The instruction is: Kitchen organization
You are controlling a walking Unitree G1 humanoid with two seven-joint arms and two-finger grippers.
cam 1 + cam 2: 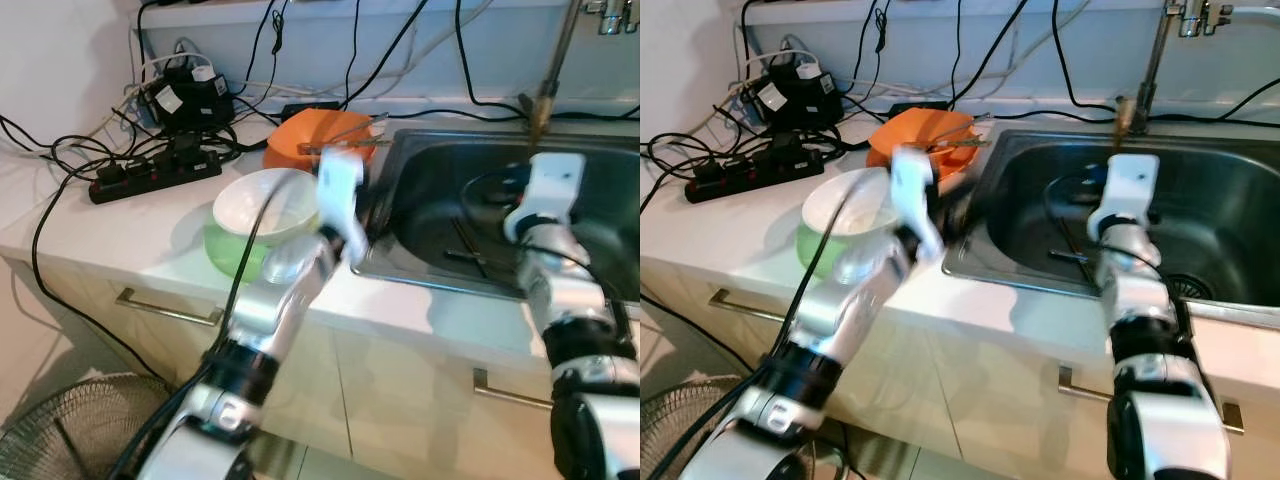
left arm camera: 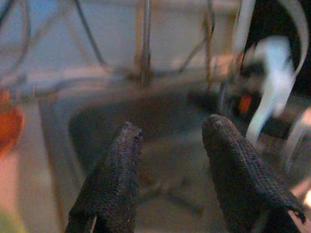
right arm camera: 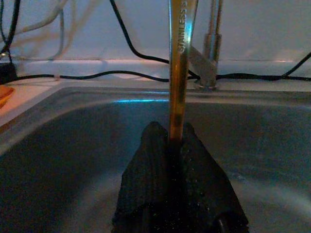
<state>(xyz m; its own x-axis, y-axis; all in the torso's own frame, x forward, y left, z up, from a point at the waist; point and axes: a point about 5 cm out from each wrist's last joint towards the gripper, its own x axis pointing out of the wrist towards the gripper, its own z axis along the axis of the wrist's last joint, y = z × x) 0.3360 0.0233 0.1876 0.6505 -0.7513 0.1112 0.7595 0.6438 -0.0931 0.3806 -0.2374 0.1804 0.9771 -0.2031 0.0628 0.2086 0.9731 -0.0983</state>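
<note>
Blur makes my left arm hard to see, and its wrist view is smeared too. I can still make out the left gripper (image 2: 170,160) there: its two black fingers (image 2: 114,179) stand well apart, with nothing between them. It sits by the near-left corner of the sink (image 1: 420,200), pointing across the basin. Some dark things lie on the sink bottom, but I cannot tell what they are.

My right gripper (image 3: 176,145) is over the middle of the sink. Its fingers are pinched tight on a long metal utensil (image 3: 179,68). The handle sticks straight up out of the fingers and has "STAINLESS" stamped on it. The top of it is cut off by the picture edge, so I cannot tell if it is a spoon or a fork. From my head cameras, the thin handle (image 1: 545,105) rises above the white wrist.

Just left of the sink, on the counter (image 1: 100,235), a white bowl (image 1: 262,205) sits inside a green bowl (image 1: 228,255). An orange bowl (image 1: 300,135) sits behind them, near the sink's back-left corner, with metal utensils (image 1: 345,140) lying across it. Farther left of the sink is a black power strip (image 1: 150,175) in a tangle of cables (image 1: 60,150). The tap (image 1: 1150,70) stands behind the sink, its top cut off. A fan grille (image 1: 60,430) peeks in low down, left of the sink cabinet.
</note>
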